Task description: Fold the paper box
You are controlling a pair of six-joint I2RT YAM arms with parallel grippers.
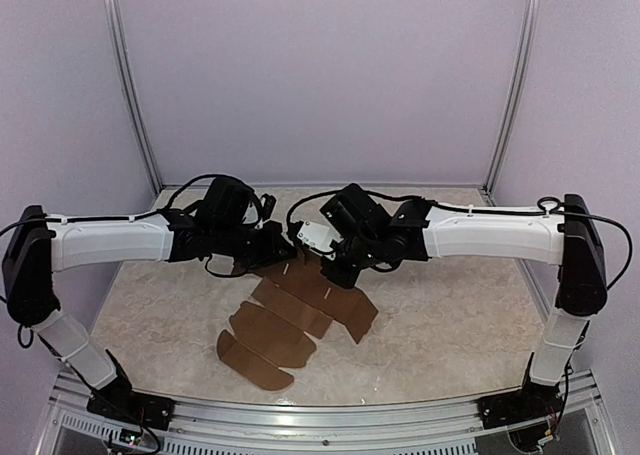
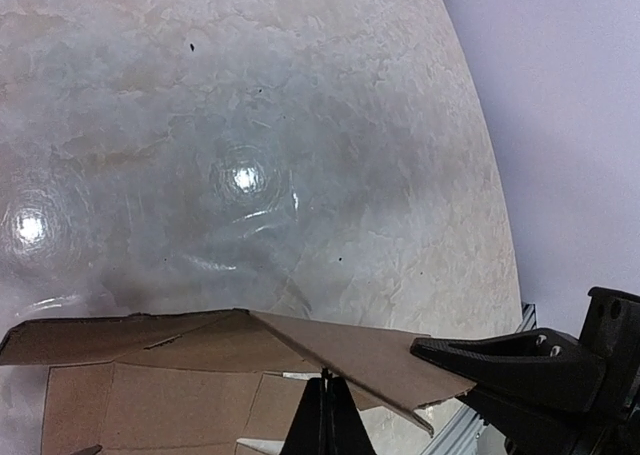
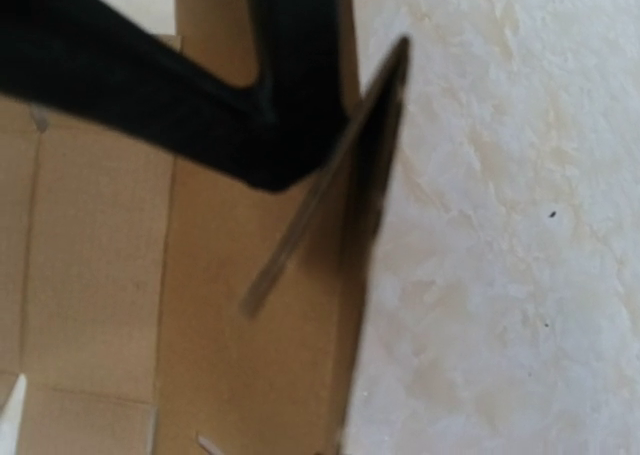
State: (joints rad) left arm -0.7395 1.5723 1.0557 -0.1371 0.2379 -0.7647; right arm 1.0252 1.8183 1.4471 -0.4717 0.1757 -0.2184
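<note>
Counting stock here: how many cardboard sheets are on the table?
1: the paper box, mostly flat at the centre of the table; its far end is partly hidden.

The right tool [image 3: 285, 170], black and blurred, reaches in from the top left. Its two fingers meet in a closed V-shaped tip above the paper box [image 3: 100, 275]. The box is flat brown cardboard filling the left half, marked with creases and short slits. One flap [image 3: 368, 165] stands up along its right edge, seen edge-on, just beside the tool's tip. To the right lies cream, marble-patterned worktop [image 3: 500, 275] with a few dark specks.
</note>
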